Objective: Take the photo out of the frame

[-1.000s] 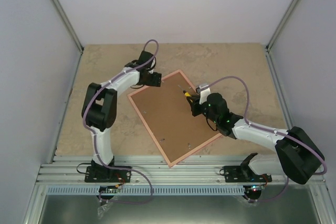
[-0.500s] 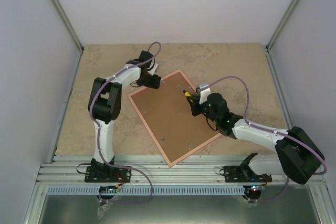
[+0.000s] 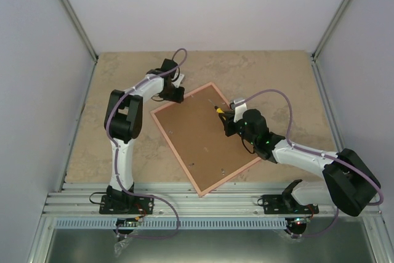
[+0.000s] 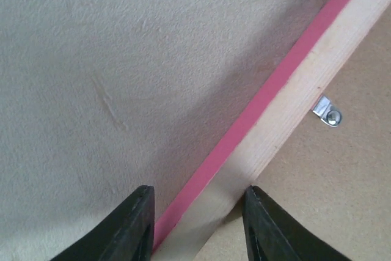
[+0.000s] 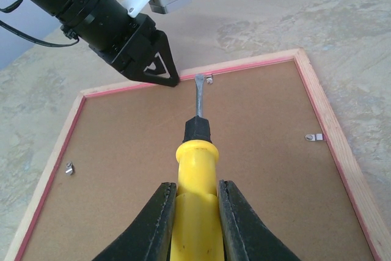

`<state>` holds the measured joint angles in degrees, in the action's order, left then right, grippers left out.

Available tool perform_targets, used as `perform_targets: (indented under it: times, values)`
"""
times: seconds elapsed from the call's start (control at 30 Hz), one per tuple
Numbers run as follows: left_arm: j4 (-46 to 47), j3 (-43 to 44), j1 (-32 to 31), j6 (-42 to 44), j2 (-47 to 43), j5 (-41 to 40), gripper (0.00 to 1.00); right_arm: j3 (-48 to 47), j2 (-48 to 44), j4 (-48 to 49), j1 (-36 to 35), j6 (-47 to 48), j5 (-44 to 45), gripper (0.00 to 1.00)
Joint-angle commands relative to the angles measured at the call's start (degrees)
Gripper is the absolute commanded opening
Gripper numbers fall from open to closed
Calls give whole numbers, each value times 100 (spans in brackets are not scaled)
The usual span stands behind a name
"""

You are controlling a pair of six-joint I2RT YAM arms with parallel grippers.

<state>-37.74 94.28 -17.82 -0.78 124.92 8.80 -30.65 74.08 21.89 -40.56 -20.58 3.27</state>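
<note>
The pink frame (image 3: 175, 152) lies face down on the table with its brown backing board (image 3: 197, 143) up. The photo is hidden under the board. My left gripper (image 3: 174, 95) is open at the frame's far left rail (image 4: 287, 99), with one finger on the table side and one over the board (image 4: 197, 197). My right gripper (image 3: 227, 116) is shut on a yellow-handled screwdriver (image 5: 195, 157) above the board. The blade points at a metal clip (image 5: 209, 79) on the far rail, close to the left gripper's fingers (image 5: 160, 68).
More small metal clips hold the board: one on the right rail (image 5: 313, 137), one on the left rail (image 5: 69, 168) and one beside the left gripper (image 4: 327, 113). The frame sits askew on a beige stone-patterned table (image 3: 123, 146) enclosed by pale walls.
My left gripper has moved down a little at the frame's far rail. The right arm, the screwdriver and the frame have stayed put.
</note>
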Motion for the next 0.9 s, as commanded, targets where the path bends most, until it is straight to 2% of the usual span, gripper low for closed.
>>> perform_targets:
  times: [0.0, 0.13, 0.37, 0.67, 0.87]
  values:
    - [-249, 28, -28, -51, 166, 148, 37, 20, -51, 184, 30, 60, -38, 0]
    - [-301, 5, -28, -181, 85, 190, 27, 26, -74, 182, 29, 54, -41, 1]
    - [-290, -263, -28, -769, -201, 78, 24, 8, -44, 192, 27, 58, -97, 1]
    - [217, -1666, -28, -1736, -939, -46, 22, -23, 71, 237, 30, 45, -264, 0]
    - [697, -2721, -28, -2418, -1754, -63, 22, -80, 193, 253, 13, 59, -318, 0]
